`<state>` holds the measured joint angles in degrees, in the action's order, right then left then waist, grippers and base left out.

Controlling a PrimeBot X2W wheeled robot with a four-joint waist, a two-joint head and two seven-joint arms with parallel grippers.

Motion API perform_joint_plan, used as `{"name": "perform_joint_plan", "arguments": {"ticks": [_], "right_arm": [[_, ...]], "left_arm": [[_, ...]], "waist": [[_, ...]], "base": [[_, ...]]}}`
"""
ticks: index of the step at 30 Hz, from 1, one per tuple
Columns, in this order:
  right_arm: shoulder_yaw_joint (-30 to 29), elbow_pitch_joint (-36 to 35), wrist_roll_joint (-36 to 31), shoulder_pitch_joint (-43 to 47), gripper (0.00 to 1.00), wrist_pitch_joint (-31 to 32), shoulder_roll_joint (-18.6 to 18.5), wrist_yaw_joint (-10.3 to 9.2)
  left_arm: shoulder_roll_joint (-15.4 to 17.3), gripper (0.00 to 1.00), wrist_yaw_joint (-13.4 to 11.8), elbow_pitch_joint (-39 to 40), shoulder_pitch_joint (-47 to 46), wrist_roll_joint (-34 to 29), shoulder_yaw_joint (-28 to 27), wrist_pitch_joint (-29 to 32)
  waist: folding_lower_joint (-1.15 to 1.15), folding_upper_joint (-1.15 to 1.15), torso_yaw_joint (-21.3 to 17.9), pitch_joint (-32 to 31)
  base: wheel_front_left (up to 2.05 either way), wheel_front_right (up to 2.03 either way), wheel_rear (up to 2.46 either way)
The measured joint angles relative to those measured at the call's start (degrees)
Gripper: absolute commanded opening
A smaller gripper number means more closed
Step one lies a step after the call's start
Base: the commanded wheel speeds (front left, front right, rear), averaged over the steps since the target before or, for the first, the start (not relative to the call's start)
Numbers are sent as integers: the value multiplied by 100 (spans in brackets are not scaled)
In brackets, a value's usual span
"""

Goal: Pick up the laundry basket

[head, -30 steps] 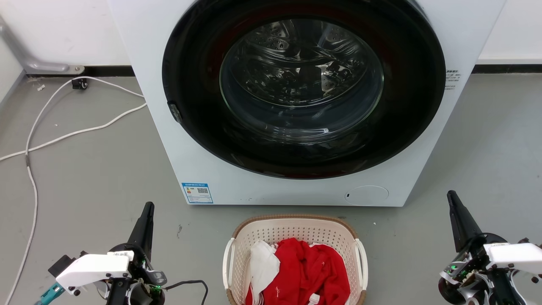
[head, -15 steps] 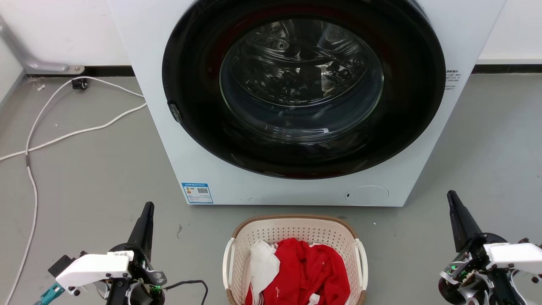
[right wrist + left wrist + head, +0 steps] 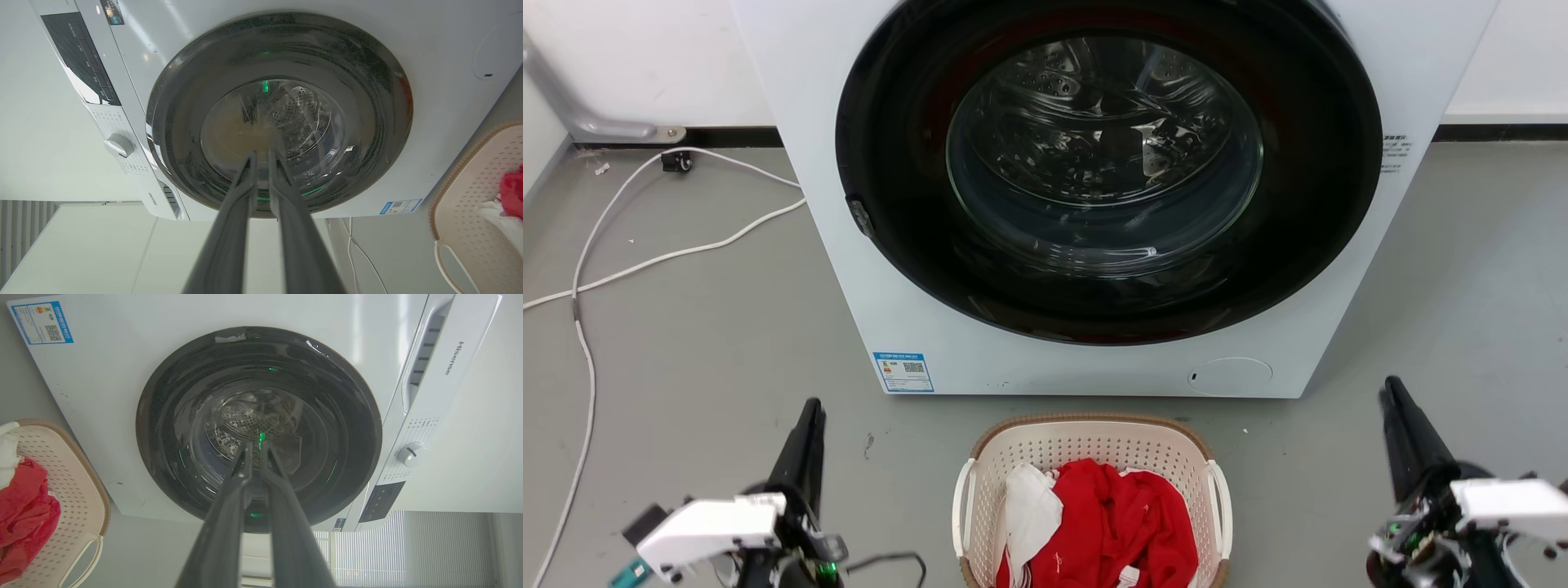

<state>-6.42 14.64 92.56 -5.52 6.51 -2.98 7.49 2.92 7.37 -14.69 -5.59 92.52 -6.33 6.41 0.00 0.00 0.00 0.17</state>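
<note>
The laundry basket (image 3: 1086,447) stands on the grey floor just in front of the washing machine, at the bottom middle of the head view. It is cream and perforated, with a brown rim and white side handles, and holds red cloth (image 3: 1115,523) and white cloth (image 3: 1029,510). My left gripper (image 3: 811,406) hovers left of it, fingers slightly apart and holding nothing. To its right, my right gripper (image 3: 1391,387) is likewise slightly open and apart from it. In the left wrist view the left gripper (image 3: 256,444) points at the machine door, the basket (image 3: 77,477) at lower left. The right gripper (image 3: 262,154) points likewise, the basket (image 3: 470,196) at lower right.
The white washing machine (image 3: 890,278) with its round dark glass door (image 3: 1107,171), which is shut, rises close behind the basket. White cables (image 3: 645,261) trail across the floor at the left toward the wall. Bare grey floor lies on both sides of the basket.
Both grippers have drawn slightly down and back in the head view. The basket and washing machine have stayed put.
</note>
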Motion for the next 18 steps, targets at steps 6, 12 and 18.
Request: {"name": "perform_joint_plan", "arguments": {"ticks": [6, 12, 18], "right_arm": [[33, 181, -2, 262, 100, -70, 26, -9], [75, 65, -89, 266, 100, -243, 29, -9], [-27, 37, -378, 288, 100, -401, 30, -9]], "left_arm": [[-38, 100, -7, -183, 241, -37, 38, -66], [-37, 100, -7, -44, 254, -192, 65, -237], [-37, 100, -7, 3, 305, -485, 36, -398]], "waist": [[0, 0, -1, -1], [0, 0, -5, -1], [0, 0, -11, -5]], "base": [[0, 0, 0], [0, 0, 0], [0, 0, 0]]}}
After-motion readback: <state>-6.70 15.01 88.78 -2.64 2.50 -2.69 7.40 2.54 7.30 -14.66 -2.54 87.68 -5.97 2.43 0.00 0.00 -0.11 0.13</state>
